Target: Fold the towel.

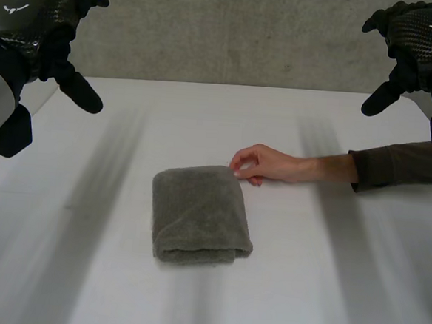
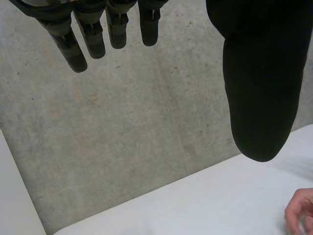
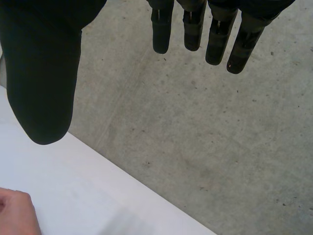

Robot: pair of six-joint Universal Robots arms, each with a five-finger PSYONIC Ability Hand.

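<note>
A grey towel [image 1: 200, 215] lies folded into a thick rectangle at the middle of the white table [image 1: 304, 287]. A person's hand [image 1: 264, 164] reaches in from the right side and touches the towel's far right corner. My left hand [image 1: 40, 27] hangs high at the far left, well away from the towel, with straight fingers [image 2: 83, 39] and thumb [image 2: 259, 98] holding nothing. High at the far right my right hand [image 1: 417, 39] is likewise open, its fingers [image 3: 215, 34] and thumb [image 3: 44, 83] spread and empty.
A grey concrete wall [image 1: 232, 37] rises behind the table's far edge. The person's forearm in a dark sleeve [image 1: 405, 166] lies across the right part of the table. The person's fingers [image 2: 299, 213] also show beyond my left thumb, and near my right thumb [image 3: 17, 213].
</note>
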